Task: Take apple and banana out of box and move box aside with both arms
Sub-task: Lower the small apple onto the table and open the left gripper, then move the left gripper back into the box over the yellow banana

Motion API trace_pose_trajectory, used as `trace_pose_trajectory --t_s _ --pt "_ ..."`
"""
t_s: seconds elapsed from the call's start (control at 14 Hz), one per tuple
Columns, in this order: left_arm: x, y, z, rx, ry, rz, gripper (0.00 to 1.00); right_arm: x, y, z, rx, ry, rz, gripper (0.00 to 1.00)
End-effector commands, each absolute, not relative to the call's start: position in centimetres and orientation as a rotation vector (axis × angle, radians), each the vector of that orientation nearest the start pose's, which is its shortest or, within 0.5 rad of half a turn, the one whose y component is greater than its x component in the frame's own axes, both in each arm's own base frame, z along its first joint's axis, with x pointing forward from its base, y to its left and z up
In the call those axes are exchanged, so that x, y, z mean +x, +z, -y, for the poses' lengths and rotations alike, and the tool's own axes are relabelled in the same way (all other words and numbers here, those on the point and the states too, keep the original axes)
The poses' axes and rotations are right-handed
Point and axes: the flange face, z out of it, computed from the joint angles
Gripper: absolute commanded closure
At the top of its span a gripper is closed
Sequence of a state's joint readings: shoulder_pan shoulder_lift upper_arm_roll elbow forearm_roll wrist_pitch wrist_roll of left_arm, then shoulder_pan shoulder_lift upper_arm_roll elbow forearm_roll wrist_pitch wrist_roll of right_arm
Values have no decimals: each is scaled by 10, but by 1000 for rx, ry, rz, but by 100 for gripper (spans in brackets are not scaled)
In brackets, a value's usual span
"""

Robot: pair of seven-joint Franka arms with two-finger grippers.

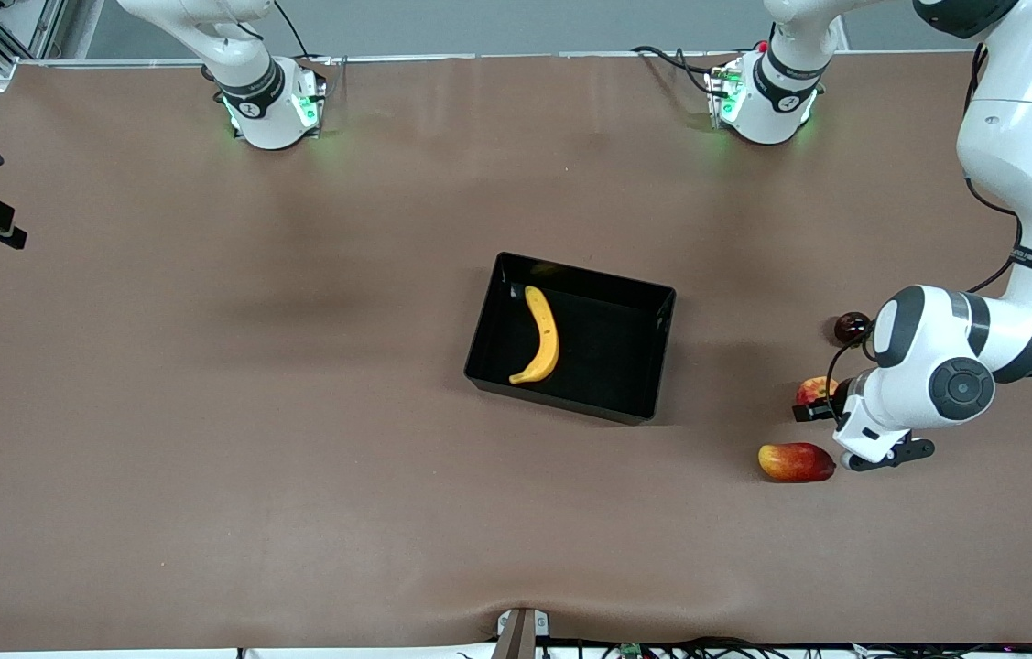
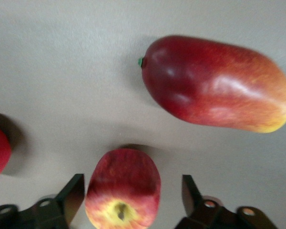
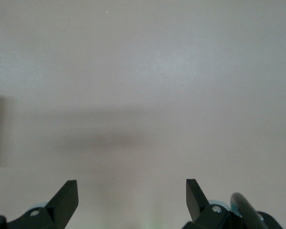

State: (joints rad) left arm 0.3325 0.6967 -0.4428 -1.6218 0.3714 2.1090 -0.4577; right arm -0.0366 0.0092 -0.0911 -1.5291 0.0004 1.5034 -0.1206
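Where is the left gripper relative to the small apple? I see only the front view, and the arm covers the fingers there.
Observer: In the left wrist view, the left gripper is open. The apple sits between its fingers, which are not closed on it.
Operator: Does the mango touch the apple?
Observer: No. The mango lies apart from it, with bare table between them.
Operator: And the right gripper? It is outside my view.
Observer: The right gripper is open over bare table and holds nothing.
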Motion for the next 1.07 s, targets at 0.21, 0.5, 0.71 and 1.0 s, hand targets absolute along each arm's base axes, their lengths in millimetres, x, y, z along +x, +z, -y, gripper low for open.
trace_pose_trajectory --t_s 0.21,0.5,0.71,1.0 --pt "666 347 82 -3077 38 209 0 547 636 70 -3129 53 -26 0" --pt "649 379 152 -3123 17 128 0 547 636 71 -3130 53 -28 0" --pt "632 385 216 -3157 10 150 0 547 636 72 -3129 51 -30 0" --pt "600 385 309 -3173 -2 121 0 547 636 72 -3129 51 -30 0"
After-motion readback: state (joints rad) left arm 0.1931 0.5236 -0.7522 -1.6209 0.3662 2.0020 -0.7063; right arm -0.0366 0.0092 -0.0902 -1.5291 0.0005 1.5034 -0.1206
